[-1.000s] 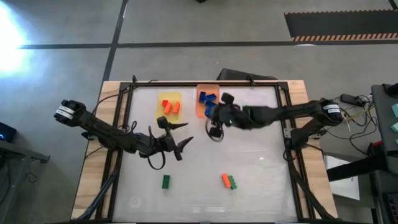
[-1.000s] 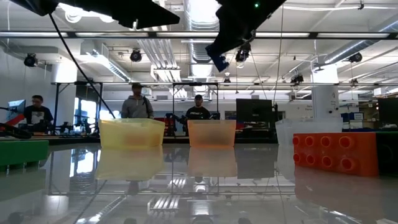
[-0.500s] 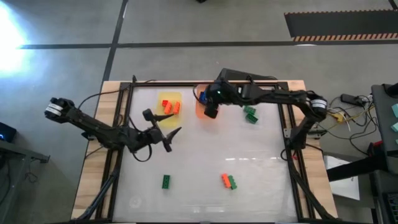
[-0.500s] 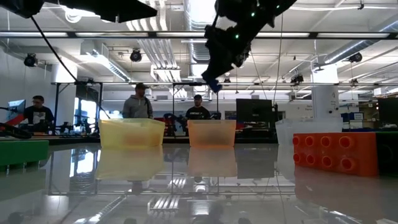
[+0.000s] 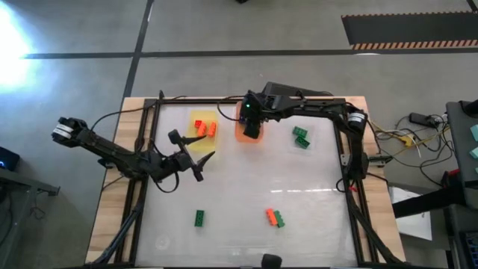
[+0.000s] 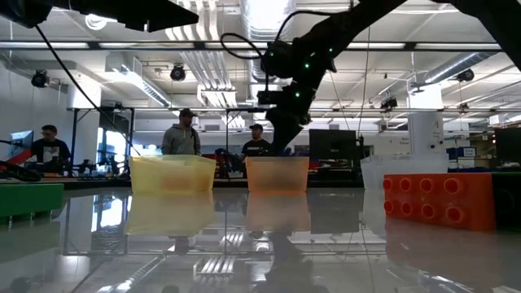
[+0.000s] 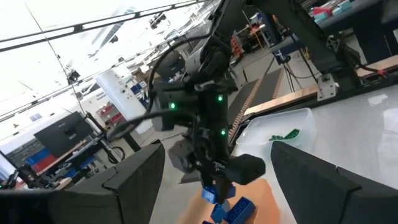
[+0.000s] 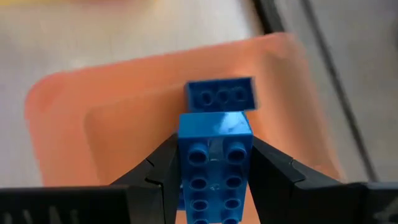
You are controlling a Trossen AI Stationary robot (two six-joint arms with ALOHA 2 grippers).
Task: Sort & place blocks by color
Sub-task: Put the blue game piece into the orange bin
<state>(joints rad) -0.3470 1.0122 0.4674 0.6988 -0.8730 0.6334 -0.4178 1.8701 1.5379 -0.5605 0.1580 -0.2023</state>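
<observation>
1. High view: the right gripper [image 5: 252,128] is coming down over the orange tray [image 5: 240,134] at the far side of the table, which makes sense if it means to drop a blue brick there. The yellow tray [image 5: 196,138] just beside it has orange bricks [image 5: 204,128] in it. Some green bricks [image 5: 300,137] sit in a clear tray to the right. Still loose on the table: 1 green brick [image 5: 200,217] near the front, plus an orange brick [image 5: 269,217] touching another green one [image 5: 278,219]. The left gripper [image 5: 193,157] is held high near the yellow tray, fingers spread, holding nothing. I'd guess it's waiting its turn.

2. Low view: the right arm comes down from above right over the orange tray [image 6: 277,174]. Yellow tray [image 6: 172,174] is left of it. A big orange brick [image 6: 438,200] fills the right foreground because it's close to the lens. A few people stand in the room behind.

3. Left wrist view: looking across at the right gripper [image 7: 211,186], with a blue brick [image 7: 209,194] under it, above more blue bricks [image 7: 235,209] in the tray. Green bricks [image 7: 283,134] show in the clear tray [image 7: 298,116] beyond.

4. Right wrist view: the fingers [image 8: 273,168] pinch the blue brick [image 8: 214,165] by its long sides, studs facing the camera, right above the orange tray [image 8: 74,124]. Another blue brick [image 8: 221,94] lies in there already. Looks lined up for release, not let go yet.
</observation>
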